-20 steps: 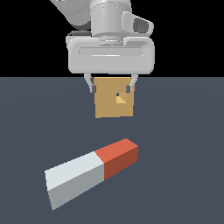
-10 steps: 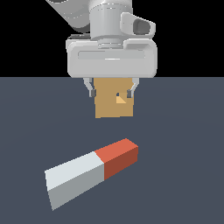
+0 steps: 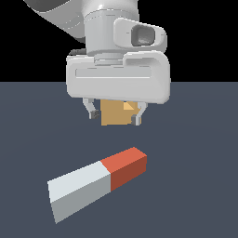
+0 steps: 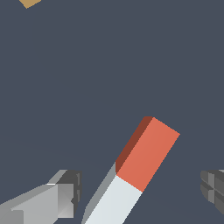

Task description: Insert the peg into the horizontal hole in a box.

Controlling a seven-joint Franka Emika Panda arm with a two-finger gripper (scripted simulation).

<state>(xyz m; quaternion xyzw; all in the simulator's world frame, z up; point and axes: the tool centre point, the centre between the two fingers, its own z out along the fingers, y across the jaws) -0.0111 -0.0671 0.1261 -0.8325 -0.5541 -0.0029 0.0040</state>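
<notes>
The peg (image 3: 99, 182) lies flat on the dark floor, its red end (image 3: 125, 166) pointing toward the exterior view's right and away, its grey-white part nearer. My gripper (image 3: 115, 117) hangs open above and behind it, holding nothing. The tan box (image 3: 113, 114) stands behind the fingers, its upper part covered by the hand. A light orange patch of the hole (image 3: 129, 106) shows just under the hand. In the wrist view the peg (image 4: 141, 162) lies between the two spread fingertips (image 4: 66, 193), and only a corner of the box (image 4: 28, 2) shows at the frame's edge.
A dark blue-grey floor (image 3: 195, 186) spreads all around the peg and the box. The white arm (image 3: 107, 28) rises above the hand against a black background. No other objects are in view.
The hand has come down toward the peg, now looking larger and covering more of the box. The fingers stay open. The peg and the box have not moved.
</notes>
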